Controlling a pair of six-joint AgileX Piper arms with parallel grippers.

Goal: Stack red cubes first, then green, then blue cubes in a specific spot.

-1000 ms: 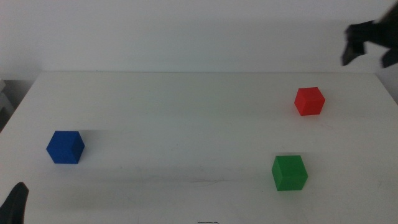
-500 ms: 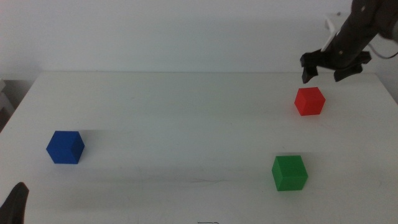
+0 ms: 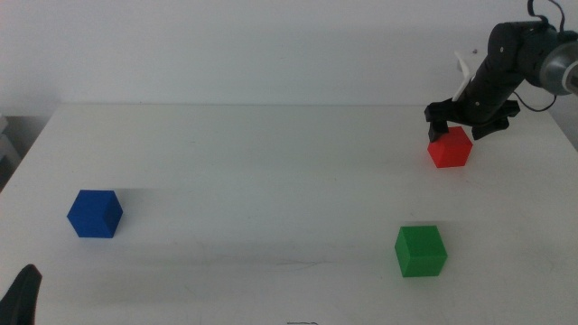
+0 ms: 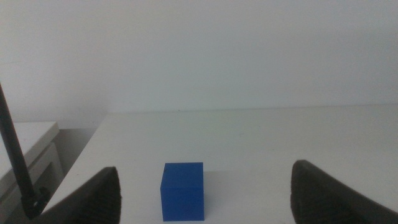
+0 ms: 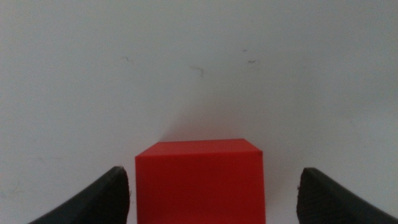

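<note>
I see the right gripper [image 3: 461, 119] positioned directly above the small solid bright red cube [image 3: 450, 147] at the far right of the plain white tabletop [image 3: 271, 171]. Its two dark jaws are spread apart, wider than the cube, one to each side of the cube's upper edge. In the right wrist view the red cube [image 5: 200, 180] sits centred between the jaws, with a gap visible on both sides.

The small solid bright green cube [image 3: 420, 250] rests on the table nearer the camera, well apart from the red cube. The small solid deep blue cube [image 3: 95, 213] rests at the left side of the table.

I see the left gripper [image 3: 22, 296] waiting at the bottom-left corner of the middle view. Its jaws are spread wide, and the blue cube [image 4: 183, 191] stands ahead of them, untouched.
</note>
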